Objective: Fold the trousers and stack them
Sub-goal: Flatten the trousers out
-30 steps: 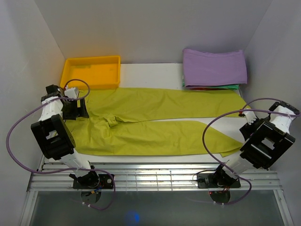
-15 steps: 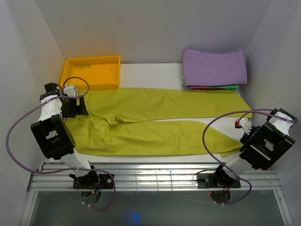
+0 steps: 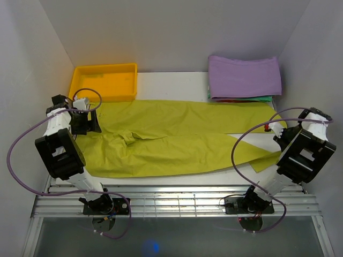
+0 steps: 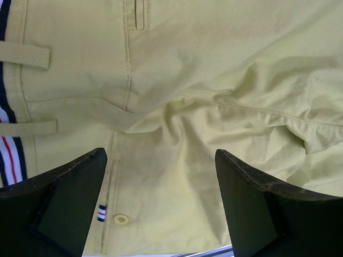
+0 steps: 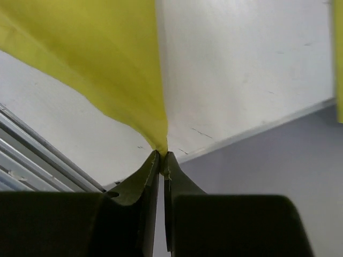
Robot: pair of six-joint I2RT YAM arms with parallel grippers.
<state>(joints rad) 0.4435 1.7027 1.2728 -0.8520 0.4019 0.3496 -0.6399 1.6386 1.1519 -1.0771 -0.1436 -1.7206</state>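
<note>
Chartreuse cloth covers most of the white table. The trousers lie spread out flat, with the waist under the left claw and the leg ends out toward the right claw.

The left claw is released. Its two dark fingers stand wide apart with nothing between them, and it hangs over the seat of the trousers. Directly below it the fabric is rumpled along the crotch seam. Off to its left side run the striped waistband trim and two belt loops, and a small button sits close by its left finger.

The right claw is clenched on a corner of the nearer trouser leg. The fabric is pinched between its tips and fans out away from the pinch. Bare table shows beneath and beside that held corner.

Beyond the left claw, toward the back wall, sits a yellow tray. Beyond the right claw, a folded purple cloth tops a small stack with green and red edges peeking out.
</note>
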